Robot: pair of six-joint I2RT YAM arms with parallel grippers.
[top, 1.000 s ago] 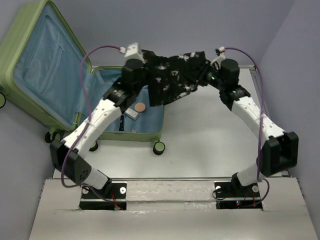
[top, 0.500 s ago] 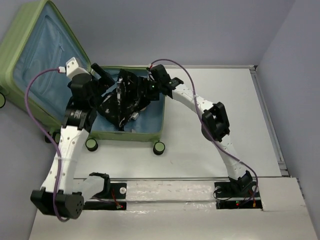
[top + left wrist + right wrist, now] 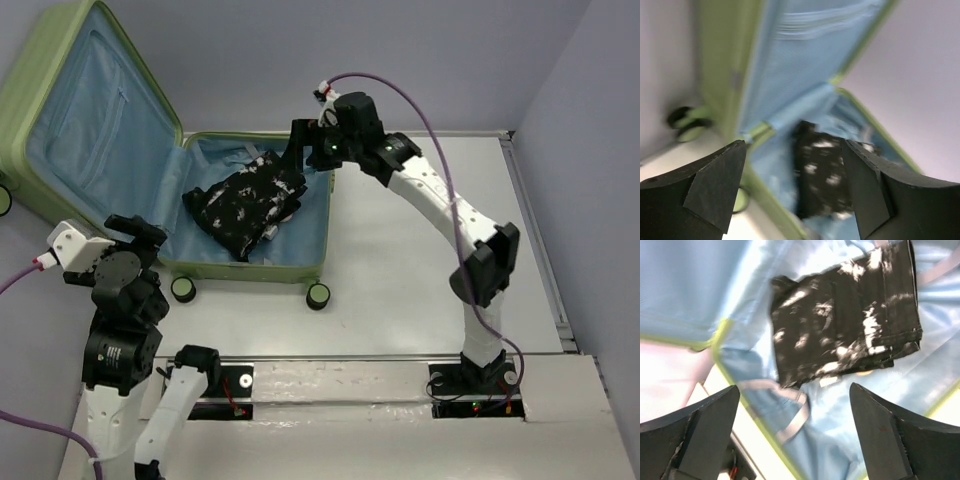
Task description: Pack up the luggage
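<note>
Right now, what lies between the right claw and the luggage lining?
A folded black white-flecked garment, lying on the luggage lining, seen in the right wrist view.

Bare lining [image 3: 296, 240] beside the black garment [image 3: 245, 200] in the luggage [image 3: 250, 272], raised lid [image 3: 90, 130] at left.

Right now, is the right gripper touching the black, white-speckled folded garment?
Apart. Right wrist view: the open right gripper hangs above the garment, clearly short of it.

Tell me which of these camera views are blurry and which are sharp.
Left wrist view: badly motion-blurred, the luggage and the black patterned garment both smeared. Right wrist view: a little soft, though the garment's white print reads clearly. Top external view: sharp and evenly lit.
</note>
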